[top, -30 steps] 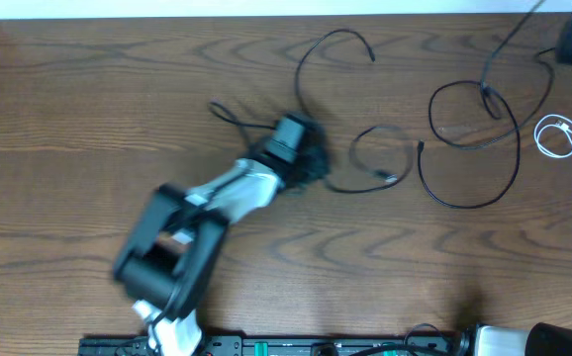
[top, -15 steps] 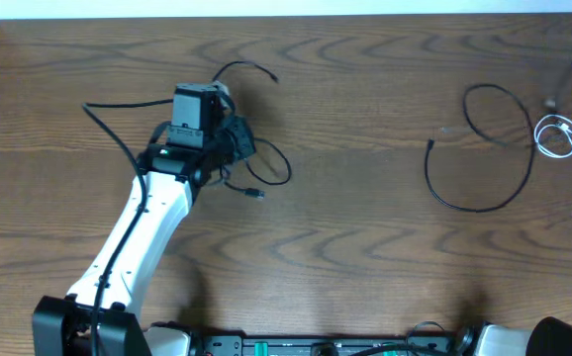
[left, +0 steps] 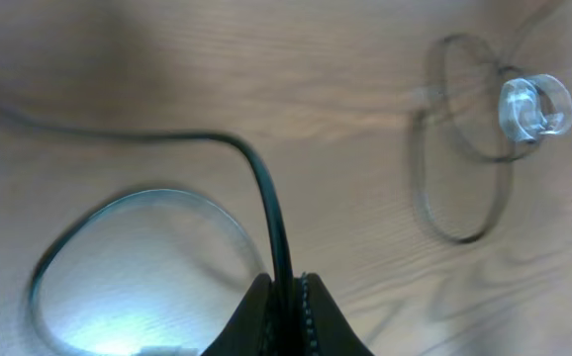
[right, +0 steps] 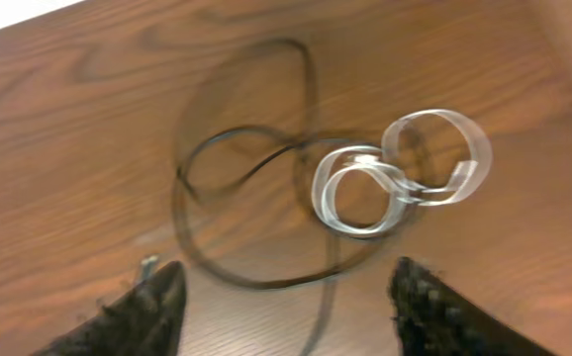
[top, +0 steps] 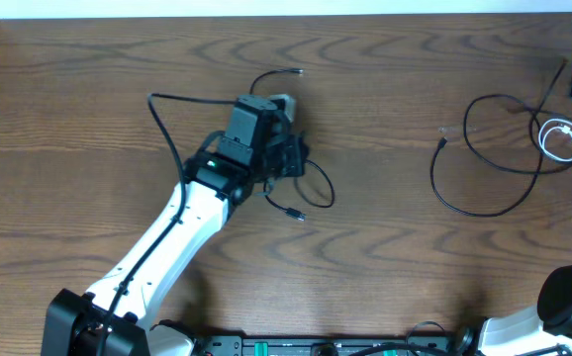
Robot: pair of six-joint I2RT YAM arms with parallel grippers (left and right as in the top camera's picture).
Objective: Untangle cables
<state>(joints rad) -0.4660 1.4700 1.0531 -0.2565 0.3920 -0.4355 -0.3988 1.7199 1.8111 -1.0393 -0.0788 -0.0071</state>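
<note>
Dark wood-grain worktop (top: 395, 267), with open wood across its middle and near side. The left hand (left: 288, 297) pinches one thin black cable (left: 269, 203) left of centre. The right hand (right: 286, 311) stands wide, holding nothing. A second looped black cable (top: 485, 213) and one coiled white cable (right: 390, 180) lie near the right edge.

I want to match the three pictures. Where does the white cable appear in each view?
Overhead: white cable coiled at the far right edge.
Left wrist: white cable at upper right, blurred small loops.
Right wrist: white cable right of centre, two bright loops.
Shared landmark: the black cable loop beside it, on its left in every view.
</note>
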